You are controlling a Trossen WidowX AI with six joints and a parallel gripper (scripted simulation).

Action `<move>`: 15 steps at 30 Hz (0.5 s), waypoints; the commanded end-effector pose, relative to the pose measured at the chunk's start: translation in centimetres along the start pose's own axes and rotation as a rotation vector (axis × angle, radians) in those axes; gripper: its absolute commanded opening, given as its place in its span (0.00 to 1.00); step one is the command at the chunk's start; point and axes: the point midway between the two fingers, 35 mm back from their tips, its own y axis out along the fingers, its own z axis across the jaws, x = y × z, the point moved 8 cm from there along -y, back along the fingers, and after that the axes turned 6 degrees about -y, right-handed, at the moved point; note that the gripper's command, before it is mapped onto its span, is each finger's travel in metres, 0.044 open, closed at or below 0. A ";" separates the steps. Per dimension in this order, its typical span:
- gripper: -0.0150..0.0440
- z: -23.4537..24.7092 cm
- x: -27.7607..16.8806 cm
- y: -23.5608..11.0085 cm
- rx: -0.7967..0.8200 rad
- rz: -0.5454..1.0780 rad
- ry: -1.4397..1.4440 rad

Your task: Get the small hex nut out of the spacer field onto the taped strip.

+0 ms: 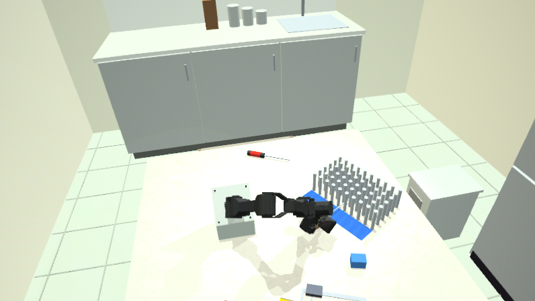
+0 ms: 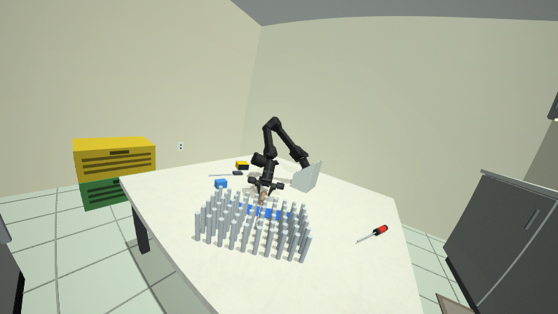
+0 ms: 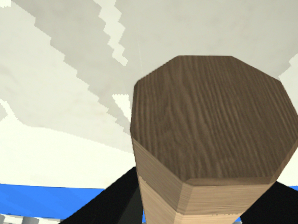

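One view looks steeply down from above the surface (image 1: 179, 172) (image 2: 351, 272), behind the arm's pale base block (image 1: 236, 230) (image 2: 300, 181) as seen against the grey cabinets, and takes in much of the room. Another looks down from well back beyond the metal spacers (image 1: 374, 220) (image 2: 233, 235), facing the arm across them, and both wide views share the spacers, the arm and the red-handled screwdriver (image 1: 256, 153) (image 2: 380, 230). The third sits right up by the claw (image 1: 318, 226) (image 2: 263, 193) (image 3: 200, 220), peering down a wooden handle (image 3: 212, 120) that fills much of its view.

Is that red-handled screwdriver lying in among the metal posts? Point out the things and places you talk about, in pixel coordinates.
No, the screwdriver (image 1: 256, 154) (image 2: 379, 230) lies on the open tabletop, off to one side of the posts (image 1: 357, 190) (image 2: 233, 233).
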 end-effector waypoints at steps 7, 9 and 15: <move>0.25 0.0 0.7 -0.5 0.003 0.000 -0.001; 0.25 0.0 0.8 -0.6 0.003 0.000 -0.001; 0.25 -0.1 1.1 -0.8 0.003 0.000 -0.001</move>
